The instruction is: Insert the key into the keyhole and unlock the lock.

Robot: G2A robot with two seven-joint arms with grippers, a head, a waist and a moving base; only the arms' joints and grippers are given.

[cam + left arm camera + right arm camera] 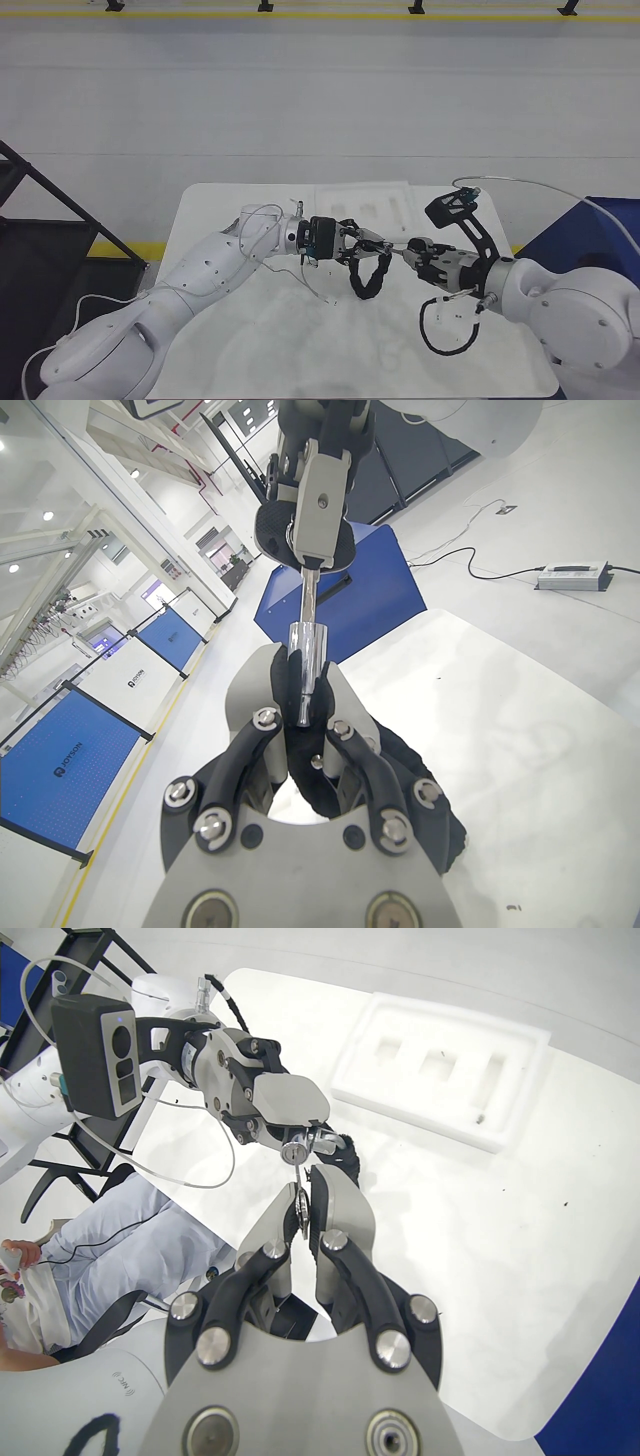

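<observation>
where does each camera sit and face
top view: above the arms, looking down at table and both arms.
left wrist view: on that wrist, along the left gripper holding the lock, toward the right gripper.
right wrist view: on that wrist, along the right gripper holding the key, toward the left gripper and the lock.
wrist views share: key meeting lock.

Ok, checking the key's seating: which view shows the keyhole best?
The right wrist view: it faces the keyhole, with the key's blade at it. The left wrist view shows the lock from the side, keyhole face turned away. In the top view it is too small to tell.
</observation>
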